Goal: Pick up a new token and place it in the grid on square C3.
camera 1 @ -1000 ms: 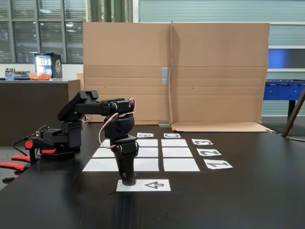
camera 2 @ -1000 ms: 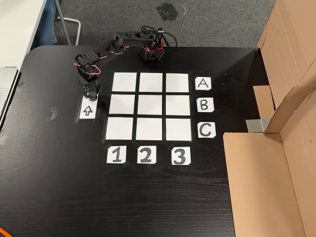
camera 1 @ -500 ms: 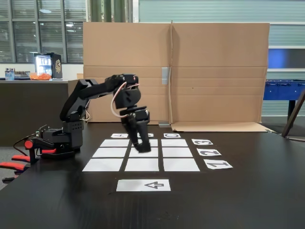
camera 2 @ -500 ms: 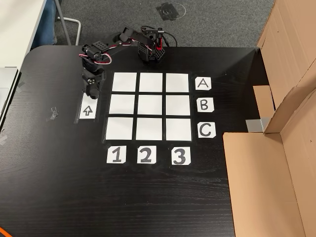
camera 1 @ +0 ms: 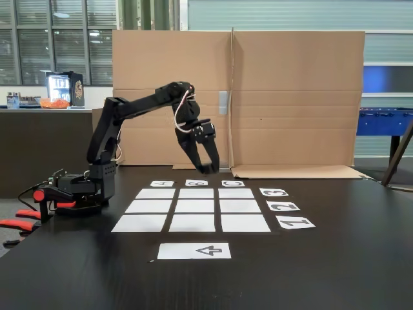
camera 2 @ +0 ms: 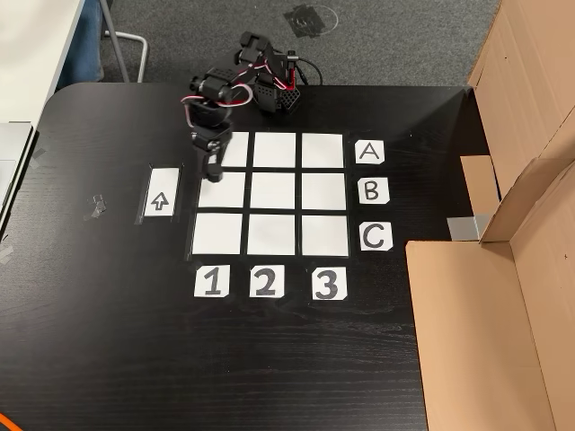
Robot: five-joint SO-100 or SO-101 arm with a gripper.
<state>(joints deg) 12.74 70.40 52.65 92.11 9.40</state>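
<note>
Looking across the table [camera 1: 335, 271] from the side, you are seeing your arm reaching out from its base [camera 1: 80, 190] with the gripper [camera 1: 208, 169] hanging well above the grid [camera 1: 193, 208], its tips pointing down in front of the cardboard screen [camera 1: 290, 97]. In the fixed view from above, the gripper [camera 2: 214, 175] is lying over the left edge of the grid [camera 2: 269, 194], over the A1 and B1 squares, beside the sheet with the arrow [camera 2: 161, 192]. The fingers are sitting close together, but you cannot tell whether they are pinching the token: the black tips are too small and dark for anything between them to stand out, and no token is showing up on the arrow sheet [camera 1: 195, 250] or on any of the nine squares. Square C3 [camera 2: 324, 235] is lying bare, in the corner where the C label [camera 2: 375, 237] and the 3 label [camera 2: 329, 284] are meeting, well apart from the gripper. In the side view that same square C3 [camera 1: 235, 193] is sitting at the far right of the array.
</note>
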